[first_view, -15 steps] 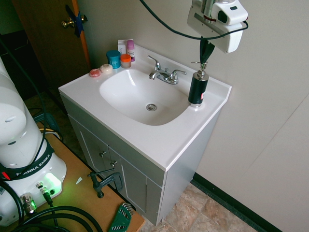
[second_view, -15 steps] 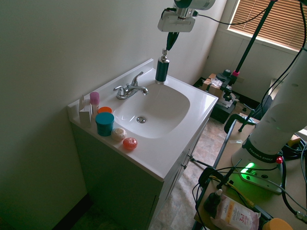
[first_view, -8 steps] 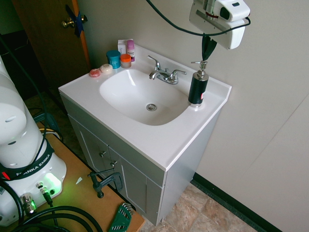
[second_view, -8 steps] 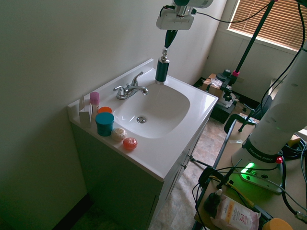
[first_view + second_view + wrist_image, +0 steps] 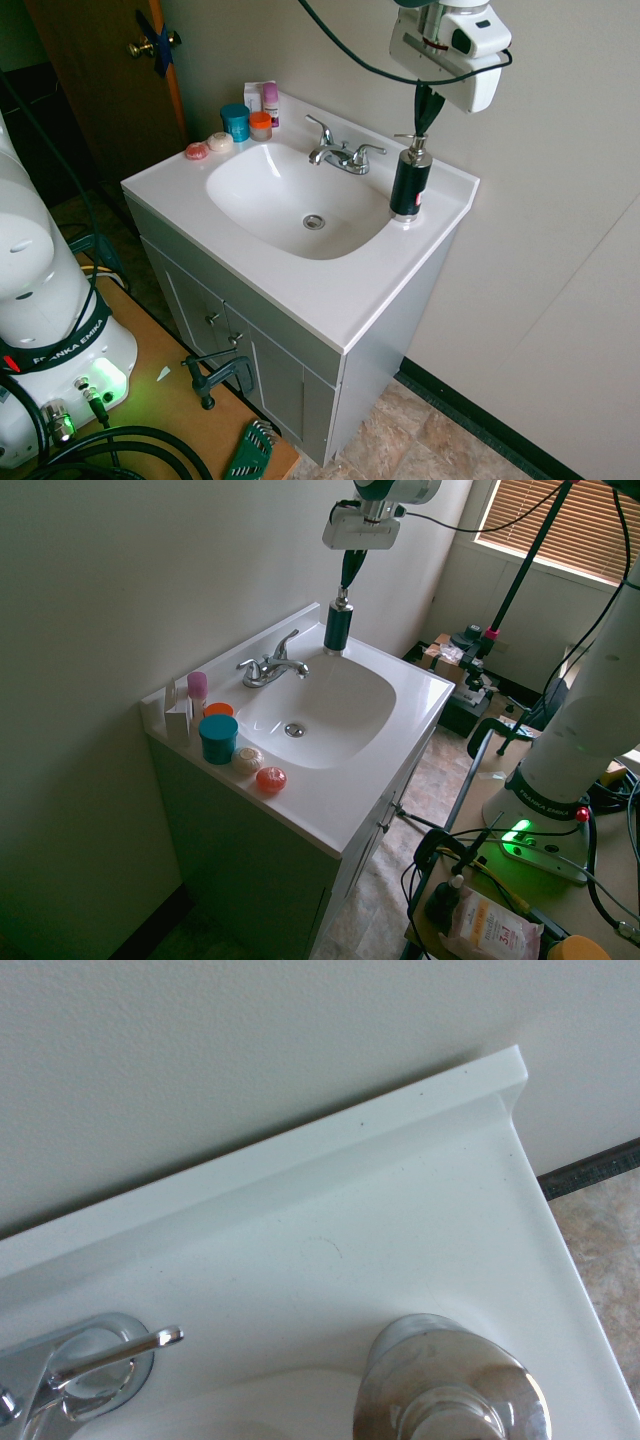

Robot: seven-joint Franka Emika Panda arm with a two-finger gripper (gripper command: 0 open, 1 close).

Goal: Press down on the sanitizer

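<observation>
At the back right corner of the white vanity surface, beside the chrome faucet, stands the sanitizer, a black pump bottle with a silver head. Directly above it hangs the gripper, its dark jaws clenched together on nothing and pointing straight down, their tip just over the pump head; whether they touch it cannot be told. From the wrist view, the silver pump head appears from above, near the surface's raised back edge.
</observation>
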